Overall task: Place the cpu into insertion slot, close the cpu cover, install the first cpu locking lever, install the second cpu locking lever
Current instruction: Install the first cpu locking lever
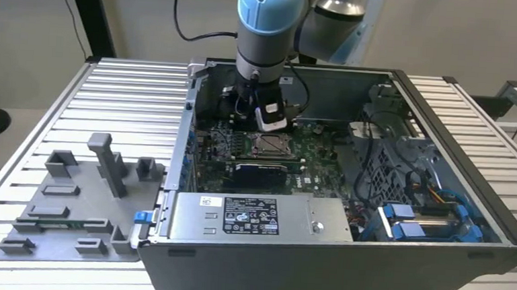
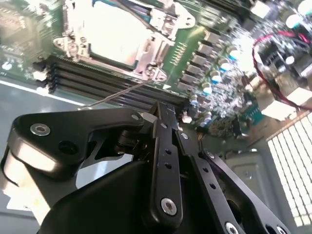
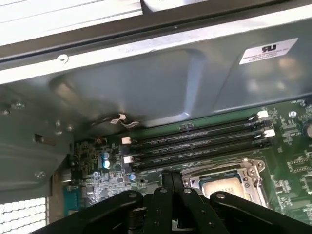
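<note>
second wrist view: cpu [image 2: 114, 36] pale silvery square inside metal cpu cover [image 2: 163, 24]

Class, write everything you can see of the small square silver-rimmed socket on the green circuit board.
The small square socket sits flat in the green circuit board inside the open computer case, beside long black memory slots. Its silvery metal rim frames a pale, flat metal-topped chip in its middle. A thin wire lever juts from one corner.
</note>
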`<state>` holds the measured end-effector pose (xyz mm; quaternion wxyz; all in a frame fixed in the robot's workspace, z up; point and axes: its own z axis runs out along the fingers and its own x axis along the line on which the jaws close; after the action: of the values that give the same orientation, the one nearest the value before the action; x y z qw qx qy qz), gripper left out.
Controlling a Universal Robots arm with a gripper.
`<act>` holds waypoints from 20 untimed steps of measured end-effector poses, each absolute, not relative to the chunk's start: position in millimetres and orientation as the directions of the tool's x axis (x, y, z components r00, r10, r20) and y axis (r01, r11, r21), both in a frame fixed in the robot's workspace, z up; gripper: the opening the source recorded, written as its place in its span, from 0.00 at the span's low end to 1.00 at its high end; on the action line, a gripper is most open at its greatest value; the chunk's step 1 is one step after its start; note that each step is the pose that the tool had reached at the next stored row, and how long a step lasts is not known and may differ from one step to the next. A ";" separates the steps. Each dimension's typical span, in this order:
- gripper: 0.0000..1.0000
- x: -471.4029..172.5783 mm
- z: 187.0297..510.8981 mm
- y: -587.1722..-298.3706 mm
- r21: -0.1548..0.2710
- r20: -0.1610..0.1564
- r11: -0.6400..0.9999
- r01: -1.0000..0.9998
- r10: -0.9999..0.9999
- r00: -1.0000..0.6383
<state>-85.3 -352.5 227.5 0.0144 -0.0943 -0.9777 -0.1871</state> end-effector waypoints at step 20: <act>0.00 -87.0 212.4 -348.9 0.384 -0.047 0.924 -0.006 0.013 -0.999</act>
<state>-87.0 -348.9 212.4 -0.0243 -0.0016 -0.9804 -0.1955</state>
